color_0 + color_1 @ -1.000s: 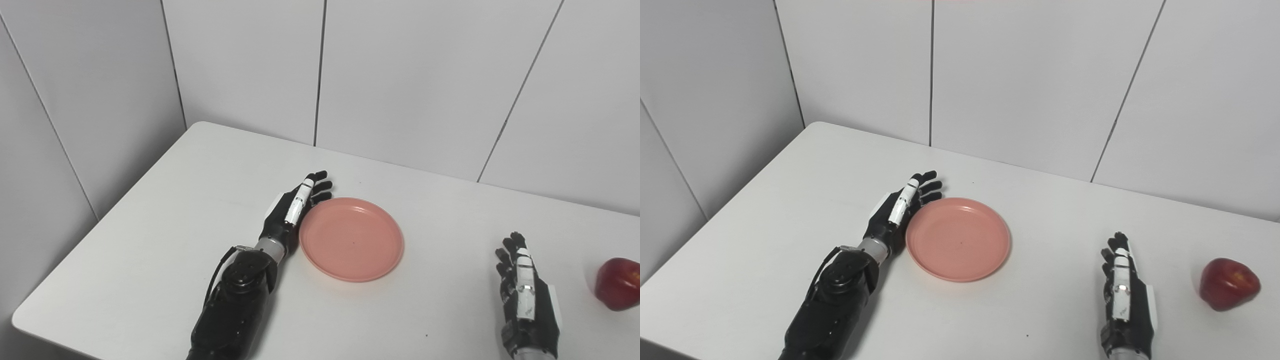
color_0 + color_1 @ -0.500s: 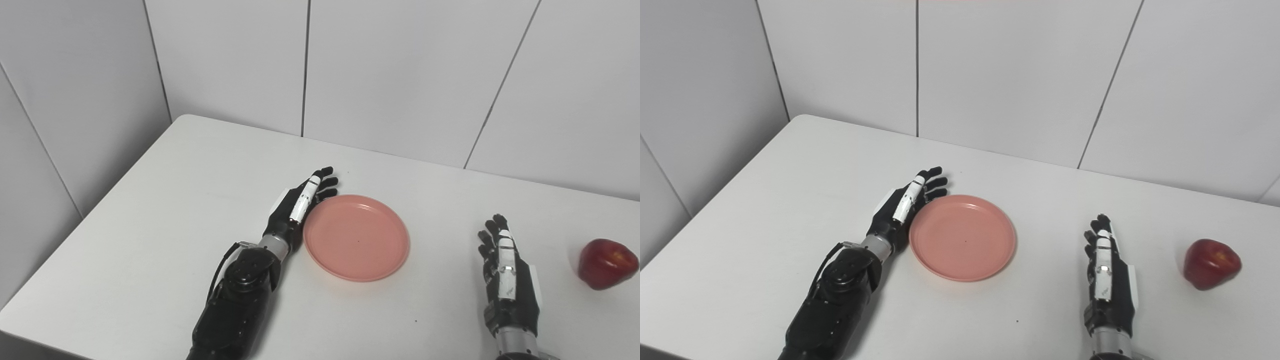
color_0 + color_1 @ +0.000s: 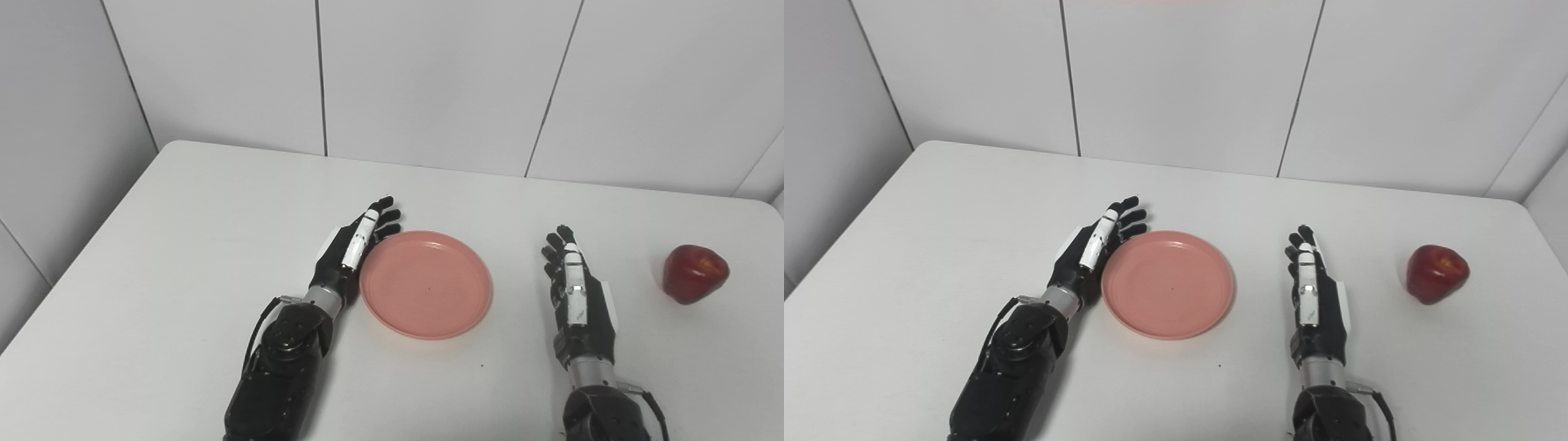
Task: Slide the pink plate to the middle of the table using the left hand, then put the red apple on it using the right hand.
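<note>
Two hands rest on the white table [image 3: 184, 245], and neither holds anything. Your left hand [image 3: 349, 254] lies edge-on with its fingers [image 3: 383, 217] straight and apart, its inner side touching the left rim of the pink plate [image 3: 427, 284]. The plate sits directly to that hand's right, near the middle of the table by the look of it, so you may judge the slide nearly or fully done.

Your right hand [image 3: 579, 294] is flat, fingers extended and spread, gripping nothing. The plate lies to its left, apart from it; the red apple [image 3: 695, 273] lies to its right and slightly farther from you, clearly apart, sitting on the table. That is the relation your next move turns on: the right hand is by far the nearer to the apple and must travel rightward and a little forward. The apple is roundish, with no useful long axis.

Both eye views show more bare table beyond the apple, towards the right-hand wall.
</note>
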`<state>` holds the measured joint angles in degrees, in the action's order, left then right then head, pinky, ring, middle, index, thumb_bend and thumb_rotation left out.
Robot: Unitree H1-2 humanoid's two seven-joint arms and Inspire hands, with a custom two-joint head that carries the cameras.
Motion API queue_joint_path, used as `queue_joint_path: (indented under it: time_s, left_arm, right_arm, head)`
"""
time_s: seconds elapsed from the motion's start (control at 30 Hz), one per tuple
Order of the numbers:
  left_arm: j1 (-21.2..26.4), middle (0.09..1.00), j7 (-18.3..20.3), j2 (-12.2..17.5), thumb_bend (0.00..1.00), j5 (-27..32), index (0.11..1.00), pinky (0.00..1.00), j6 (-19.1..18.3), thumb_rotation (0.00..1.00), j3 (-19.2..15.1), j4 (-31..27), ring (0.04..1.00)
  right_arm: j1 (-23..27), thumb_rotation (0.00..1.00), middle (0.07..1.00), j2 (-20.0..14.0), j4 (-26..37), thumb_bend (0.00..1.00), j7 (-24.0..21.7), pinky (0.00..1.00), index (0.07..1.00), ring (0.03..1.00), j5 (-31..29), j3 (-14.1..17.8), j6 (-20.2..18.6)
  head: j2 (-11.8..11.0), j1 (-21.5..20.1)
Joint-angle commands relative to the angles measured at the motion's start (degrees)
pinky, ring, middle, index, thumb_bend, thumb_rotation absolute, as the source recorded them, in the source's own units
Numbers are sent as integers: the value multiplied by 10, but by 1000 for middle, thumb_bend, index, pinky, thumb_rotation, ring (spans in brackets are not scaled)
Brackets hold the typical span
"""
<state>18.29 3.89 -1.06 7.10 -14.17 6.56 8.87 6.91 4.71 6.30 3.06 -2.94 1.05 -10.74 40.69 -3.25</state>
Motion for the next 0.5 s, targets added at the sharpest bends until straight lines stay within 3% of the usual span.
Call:
queue_joint_path:
  time_s: [0.0, 0.47]
  left_arm:
    - [-1, 892, 18, -17, 361, -1, 880, 866, -2, 1000, 14, -15, 877]
    - [-13, 898, 34, -19, 370, 10, 888, 886, -6, 1000, 7, -24, 885]
  right_arm:
    - [23, 1000, 938, 7, 6, 277, 3, 990, 941, 940, 4, -4, 9]
    - [26, 1000, 936, 15, 7, 262, 8, 995, 941, 937, 8, -8, 5]
  head:
    - [0, 0]
    - [4, -28]
